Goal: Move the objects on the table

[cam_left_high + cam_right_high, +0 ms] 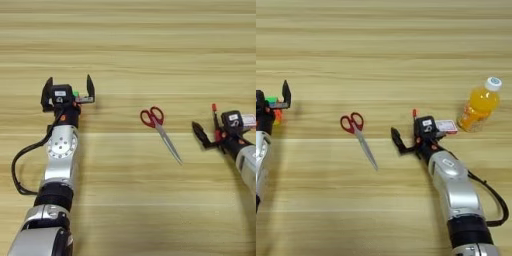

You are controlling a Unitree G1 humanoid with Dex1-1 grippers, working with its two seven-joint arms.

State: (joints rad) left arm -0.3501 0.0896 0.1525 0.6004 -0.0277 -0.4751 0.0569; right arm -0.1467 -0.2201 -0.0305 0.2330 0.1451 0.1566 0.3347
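The broad light wooden table (130, 45) with its horizontal plank grain fills both views. Near the centre of the frame lie the red-handled scissors with silver blades (161, 131), flat on the wood, handles toward the upper left and the closed blades running down to the lower right, well apart from both arms. At the left of the frame the left gripper (68, 91) sits at the end of its silver forearm, its two black fingers standing upright and spread wide; between them, low against the gripper body, patches of green, orange and red show, which look like the small multicoloured puzzle cube (275, 109), though it is mostly hidden and I cannot tell whether the fingers touch it. At the right of the frame the right gripper (404, 131) has one black finger splayed toward the scissors, and a thin black pen with a red cap (414, 118) stands upright against the gripper body, red tip uppermost; whether the fingers clamp it cannot be told. Just right of that gripper lies a small red and white card (446, 126), and beyond it stands a plastic bottle of orange drink with a white cap (480, 105).
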